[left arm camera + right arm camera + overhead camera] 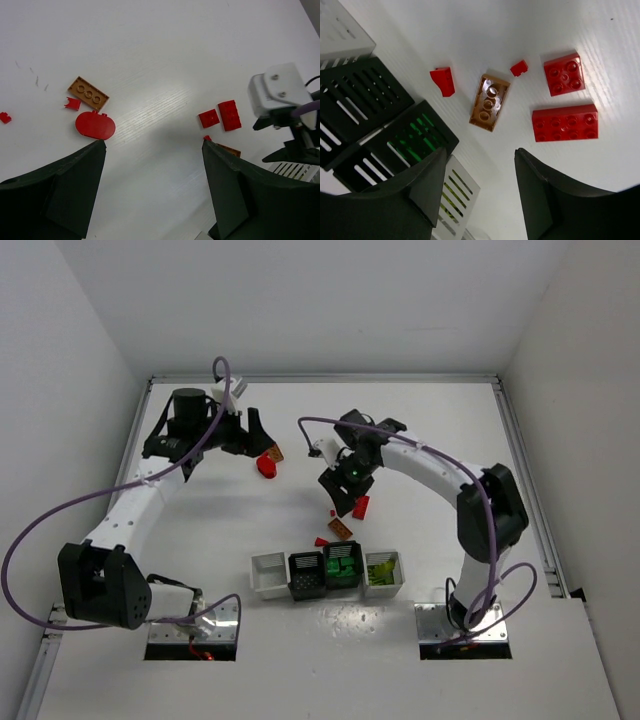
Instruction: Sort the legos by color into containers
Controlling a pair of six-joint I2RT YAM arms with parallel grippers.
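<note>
My left gripper (252,437) (153,143) is open and empty, hovering above the table beside a round red lego (267,466) (95,125) and an orange-brown plate (277,452) (88,93). My right gripper (345,502) (480,151) is open and empty above an orange-brown brick (340,528) (489,102), a long red brick (361,505) (564,123), a square red brick (564,74) and a red slope piece (322,541) (443,81). The containers stand in a row: an empty white one (268,575), a black one (306,575), a black one holding green legos (342,568) (405,145), and a white one holding yellow-green legos (384,573) (455,197).
Small red bits lie near the plate (73,103) and at the left edge of the left wrist view (5,117). That view also shows two red bricks (229,115) and the right arm's white camera housing (277,92). White walls enclose the table on three sides.
</note>
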